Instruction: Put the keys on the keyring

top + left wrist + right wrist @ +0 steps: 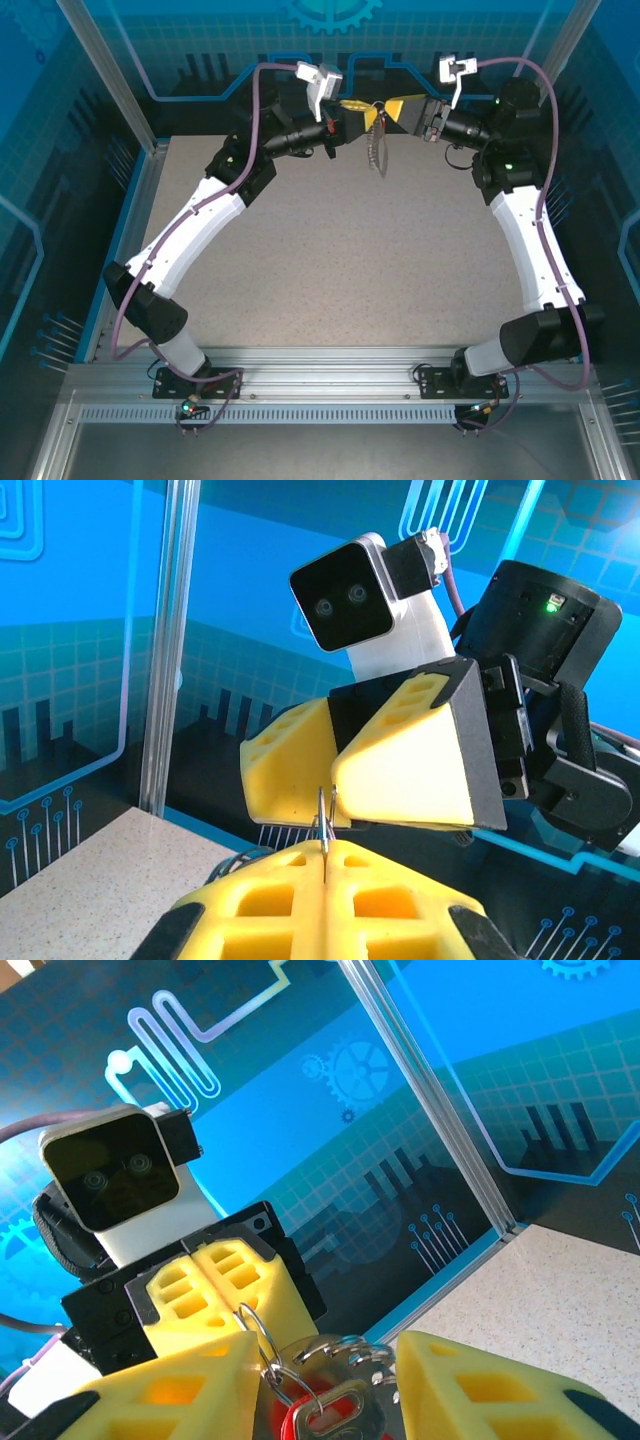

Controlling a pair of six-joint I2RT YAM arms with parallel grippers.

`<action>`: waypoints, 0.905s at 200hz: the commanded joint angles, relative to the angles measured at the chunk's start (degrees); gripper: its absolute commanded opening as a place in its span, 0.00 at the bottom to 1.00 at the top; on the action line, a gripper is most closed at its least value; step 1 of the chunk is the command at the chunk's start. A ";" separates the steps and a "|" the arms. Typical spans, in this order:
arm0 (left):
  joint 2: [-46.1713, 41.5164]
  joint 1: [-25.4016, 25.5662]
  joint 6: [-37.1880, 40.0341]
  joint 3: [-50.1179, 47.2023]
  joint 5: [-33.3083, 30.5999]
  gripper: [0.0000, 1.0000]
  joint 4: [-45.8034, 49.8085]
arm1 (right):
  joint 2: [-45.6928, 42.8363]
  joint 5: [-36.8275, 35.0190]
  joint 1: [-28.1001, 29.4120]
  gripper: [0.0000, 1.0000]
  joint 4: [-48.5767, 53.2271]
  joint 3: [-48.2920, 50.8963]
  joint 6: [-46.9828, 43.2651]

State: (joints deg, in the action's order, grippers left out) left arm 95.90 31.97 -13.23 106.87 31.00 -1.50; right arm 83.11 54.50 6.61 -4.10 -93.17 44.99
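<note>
Your left hand [325, 880] is clenched on a keyring [376, 150] wire, holding it steady above the far desk [350, 260]. That lets the red key [300, 1415], between your right hand's [330, 1365] parted fingers, thread on; whether they grip it I cannot tell.

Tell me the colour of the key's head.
The key's head is red, clearest in the right wrist view.
</note>
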 commanded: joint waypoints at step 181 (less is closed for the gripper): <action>-1.18 0.41 -2.41 0.58 1.96 0.00 -2.68 | -0.89 1.06 3.08 0.00 -4.25 -0.22 1.61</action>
State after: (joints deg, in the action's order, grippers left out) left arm 95.90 31.70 -15.11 106.85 31.55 -1.85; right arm 82.67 55.16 8.99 -7.81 -91.66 46.63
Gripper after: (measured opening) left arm 0.052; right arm 0.044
